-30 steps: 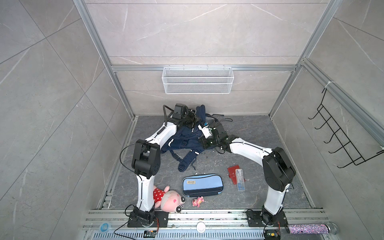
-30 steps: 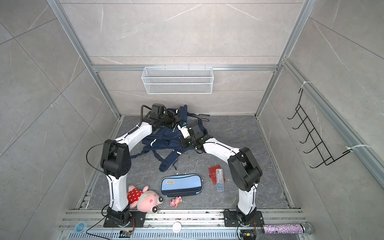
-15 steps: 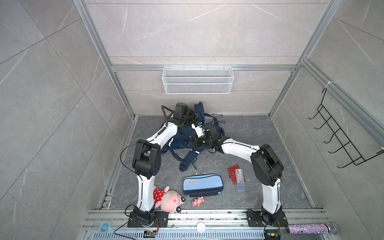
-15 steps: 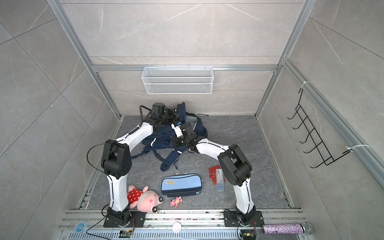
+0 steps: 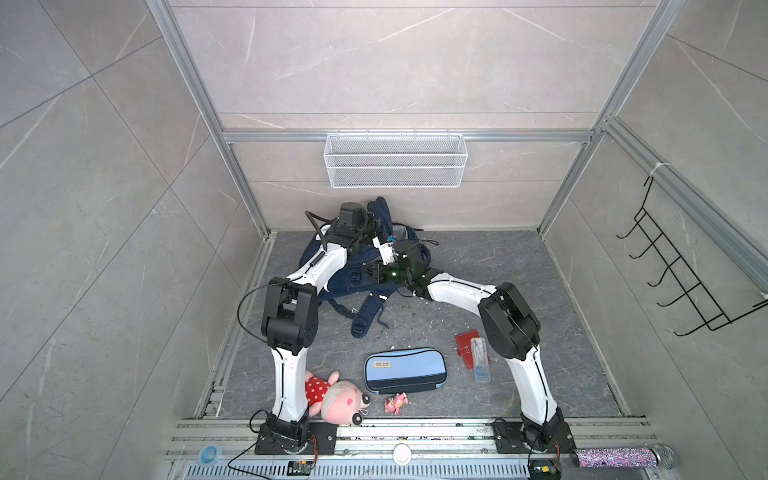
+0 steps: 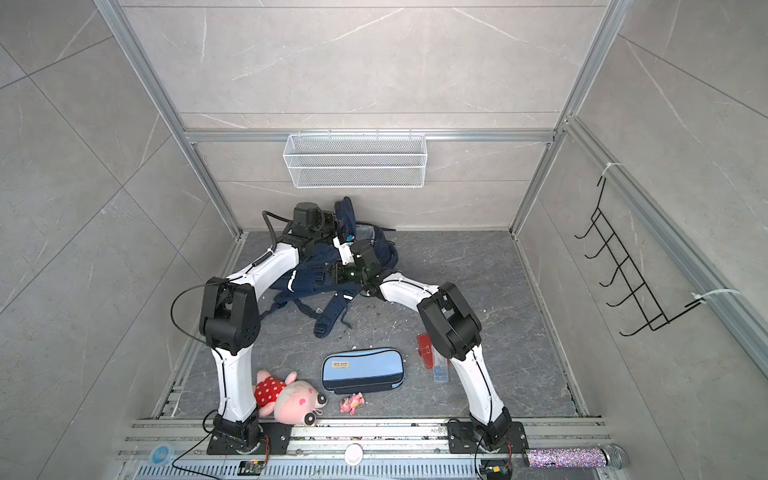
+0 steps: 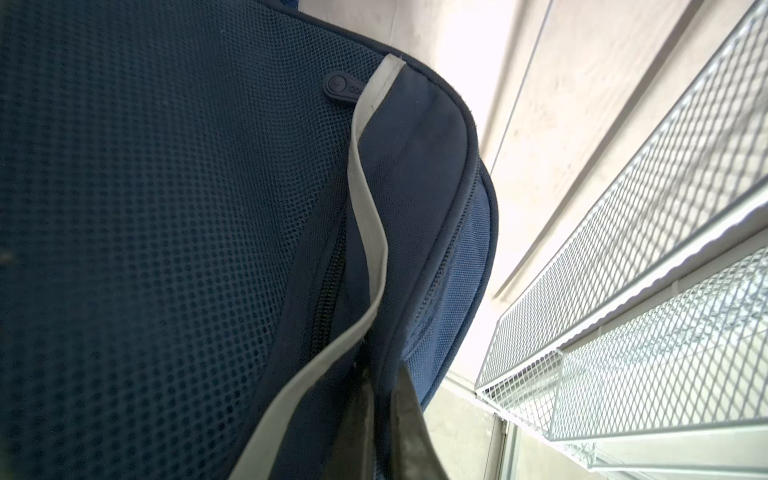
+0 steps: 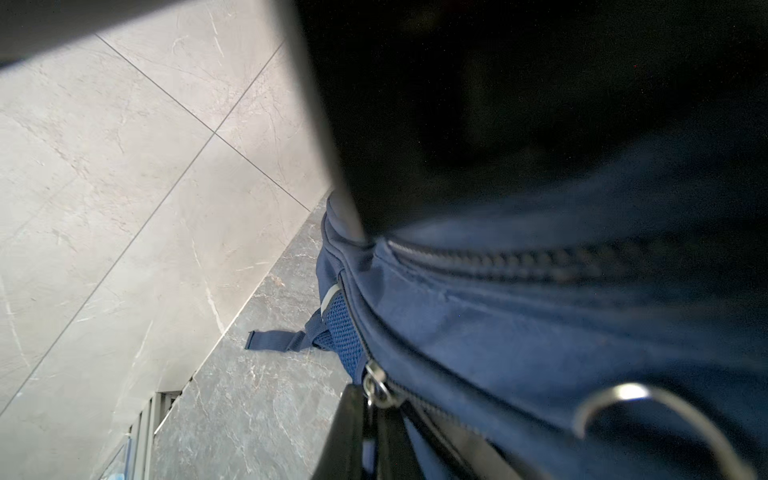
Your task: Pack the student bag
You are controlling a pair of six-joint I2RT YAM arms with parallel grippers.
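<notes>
Two grippers are gripping the student bag (image 5: 353, 284), which is lying slumped on the floor directly under the wire basket (image 5: 395, 160), its padded shoulder straps trailing away from the basket. The left gripper (image 7: 380, 388) is pinching shut on a navy fabric edge of the bag beside a white reflective stripe (image 7: 365, 199) and is holding that part raised toward the basket. In both top views it is sitting at the end of the bag nearest the basket. The right gripper (image 8: 370, 401) is squeezing narrow on the bag at a zip line, its fingertips touching the metal zip pull (image 8: 376, 384), on the side of the bag farther from the basket. Farther still from the basket, a light-blue pencil case (image 5: 405, 370), a pink plush pig (image 5: 340, 401) and a red case (image 5: 465, 347) are lying apart from the bag.
</notes>
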